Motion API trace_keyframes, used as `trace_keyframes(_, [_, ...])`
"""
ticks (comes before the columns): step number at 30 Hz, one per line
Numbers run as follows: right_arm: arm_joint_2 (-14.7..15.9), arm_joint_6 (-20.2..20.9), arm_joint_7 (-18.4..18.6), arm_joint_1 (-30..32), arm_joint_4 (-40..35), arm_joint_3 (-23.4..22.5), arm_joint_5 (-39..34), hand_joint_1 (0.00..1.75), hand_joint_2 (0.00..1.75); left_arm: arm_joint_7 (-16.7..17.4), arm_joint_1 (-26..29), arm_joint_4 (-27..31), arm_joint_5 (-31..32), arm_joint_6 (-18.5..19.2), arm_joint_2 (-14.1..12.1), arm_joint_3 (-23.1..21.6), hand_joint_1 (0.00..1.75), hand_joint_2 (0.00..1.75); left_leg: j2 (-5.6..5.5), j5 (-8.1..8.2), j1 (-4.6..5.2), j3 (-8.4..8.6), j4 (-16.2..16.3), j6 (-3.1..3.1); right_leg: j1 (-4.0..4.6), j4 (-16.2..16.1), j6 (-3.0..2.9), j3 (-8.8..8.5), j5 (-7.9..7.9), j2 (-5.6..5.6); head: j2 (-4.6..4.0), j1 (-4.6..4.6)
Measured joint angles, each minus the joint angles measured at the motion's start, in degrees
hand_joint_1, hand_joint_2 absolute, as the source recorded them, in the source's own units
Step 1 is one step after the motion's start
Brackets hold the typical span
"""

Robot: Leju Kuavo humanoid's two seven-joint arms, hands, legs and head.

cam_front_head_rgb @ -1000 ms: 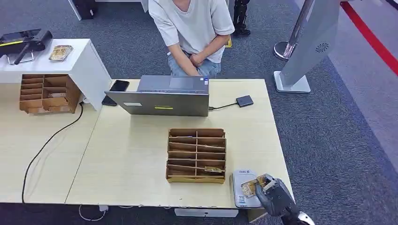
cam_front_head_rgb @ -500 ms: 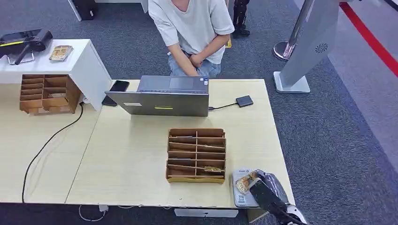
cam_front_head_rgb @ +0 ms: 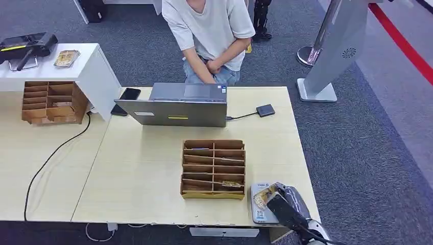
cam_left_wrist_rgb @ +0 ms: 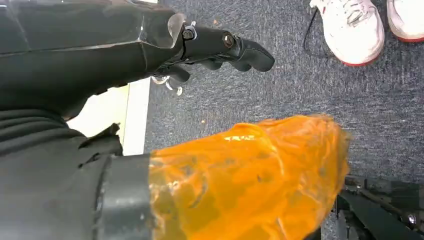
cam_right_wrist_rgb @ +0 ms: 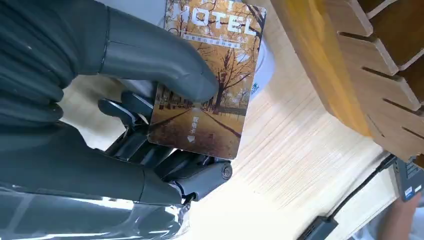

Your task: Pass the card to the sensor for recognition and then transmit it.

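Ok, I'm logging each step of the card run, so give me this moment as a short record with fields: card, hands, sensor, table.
card: hotel key card with an autumn tree picture, held by the right hand, thumb on its face and fingers behind
sensor: small grey-white reader at the table's near right corner, beside the wooden slotted box; card held over it, contact cannot be told
left hand: holds nothing, hanging over the carpet
table: laptop, phone
person: sits behind the laptop
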State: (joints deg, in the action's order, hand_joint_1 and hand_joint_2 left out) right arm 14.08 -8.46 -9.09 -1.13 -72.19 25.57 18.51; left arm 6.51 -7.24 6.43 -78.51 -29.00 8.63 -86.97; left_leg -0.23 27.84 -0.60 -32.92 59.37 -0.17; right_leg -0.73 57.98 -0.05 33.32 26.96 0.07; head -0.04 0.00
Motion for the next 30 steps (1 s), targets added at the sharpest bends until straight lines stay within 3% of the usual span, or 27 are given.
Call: trace_keyframes(30, [-0.04,-0.7,0.31,-0.82,0.83,0.9,0.68,1.75,1.75,0.11,0.0,0.0,-0.5,-0.26,0.0,0.0,0.0,0.0,0.01,0.0,0.0,0.05,0.0,0.0,0.0,0.0,0.0,-0.05,0.0,0.01,0.0,0.0])
